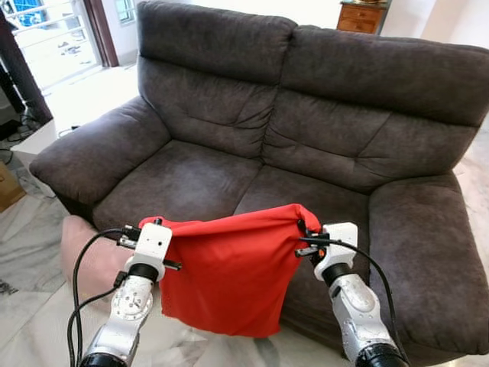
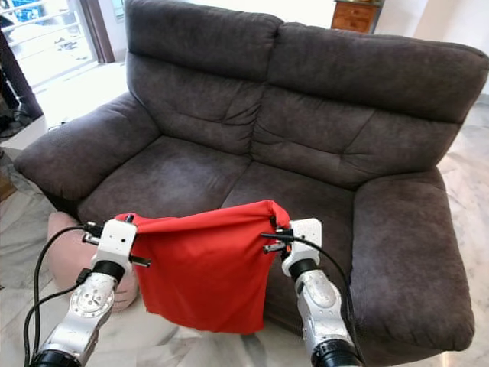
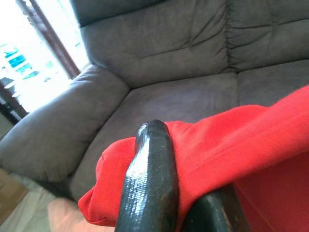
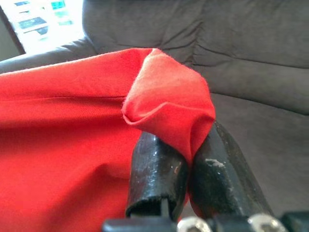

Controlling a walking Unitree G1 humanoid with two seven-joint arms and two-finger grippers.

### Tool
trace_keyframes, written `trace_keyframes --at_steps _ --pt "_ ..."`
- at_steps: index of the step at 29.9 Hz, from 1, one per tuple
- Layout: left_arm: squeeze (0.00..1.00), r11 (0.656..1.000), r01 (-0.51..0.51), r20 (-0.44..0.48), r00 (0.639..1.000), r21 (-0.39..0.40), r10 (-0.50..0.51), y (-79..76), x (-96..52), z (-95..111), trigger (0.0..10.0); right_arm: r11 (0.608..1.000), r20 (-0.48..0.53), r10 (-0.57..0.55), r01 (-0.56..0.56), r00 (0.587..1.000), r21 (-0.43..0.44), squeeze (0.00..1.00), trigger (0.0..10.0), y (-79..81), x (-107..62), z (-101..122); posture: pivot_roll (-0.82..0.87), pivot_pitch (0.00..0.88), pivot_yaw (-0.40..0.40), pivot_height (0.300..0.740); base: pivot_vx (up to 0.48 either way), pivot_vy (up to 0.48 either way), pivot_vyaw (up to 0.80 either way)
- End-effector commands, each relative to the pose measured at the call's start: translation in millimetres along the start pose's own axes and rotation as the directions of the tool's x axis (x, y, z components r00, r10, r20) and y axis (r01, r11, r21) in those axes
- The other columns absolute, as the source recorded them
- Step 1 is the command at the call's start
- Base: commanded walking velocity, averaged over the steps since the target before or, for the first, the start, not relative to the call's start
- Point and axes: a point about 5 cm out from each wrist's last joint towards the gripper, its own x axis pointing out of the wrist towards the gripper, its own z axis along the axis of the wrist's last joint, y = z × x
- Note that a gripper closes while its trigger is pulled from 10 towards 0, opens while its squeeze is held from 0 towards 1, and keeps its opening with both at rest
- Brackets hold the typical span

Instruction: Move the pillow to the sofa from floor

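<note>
A red cloth (image 1: 229, 271) hangs limp between my two arms in front of the dark grey sofa (image 1: 306, 115), its lower edge dangling below the seat front. My left gripper (image 1: 150, 224) is shut on the cloth's left top corner (image 3: 145, 159). My right gripper (image 1: 302, 226) is shut on the right top corner (image 4: 169, 104), with red cloth bunched between its black fingers (image 4: 154, 179). The cloth is off the floor and level with the seat cushions (image 1: 191, 180).
A pink pillow rests on the marble floor (image 1: 30, 267) by the sofa's left armrest (image 1: 95, 153), just left of my left arm. A bright window and a dark curtain are at the far left. A wooden cabinet (image 1: 361, 17) stands behind the sofa.
</note>
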Motion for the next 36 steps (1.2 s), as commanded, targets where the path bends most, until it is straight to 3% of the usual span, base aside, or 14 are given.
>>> trace_keyframes --at_steps 1,10,33,36 --pt "0.00 0.998 -0.057 0.071 0.996 -0.005 0.057 11.6 5.9 13.6 10.0 0.997 0.060 -0.078 0.078 0.995 -0.006 0.00 10.0 -17.9 1.2 13.5 0.05 0.000 -0.050 0.740 0.000 -0.251 -0.78" --pt "0.00 0.998 -0.056 0.069 0.996 -0.014 0.057 10.3 4.6 12.8 10.0 0.997 0.056 -0.074 0.075 0.996 -0.006 0.00 10.0 -17.6 1.3 12.8 0.06 0.000 -0.055 0.740 0.000 -0.217 -0.74" --pt "0.00 0.999 -0.045 0.077 0.996 -0.018 0.047 6.6 5.1 13.4 10.0 0.998 0.054 -0.061 0.061 0.997 -0.003 0.00 10.0 -14.3 5.2 13.6 0.06 0.000 -0.057 0.740 0.000 0.000 0.00" --pt "0.00 0.999 -0.045 0.080 0.996 -0.019 0.046 6.3 5.5 13.9 10.0 0.998 0.053 -0.061 0.061 0.997 0.003 0.00 10.0 -13.3 5.6 13.3 0.06 0.000 -0.058 0.740 0.000 -0.244 -0.75"
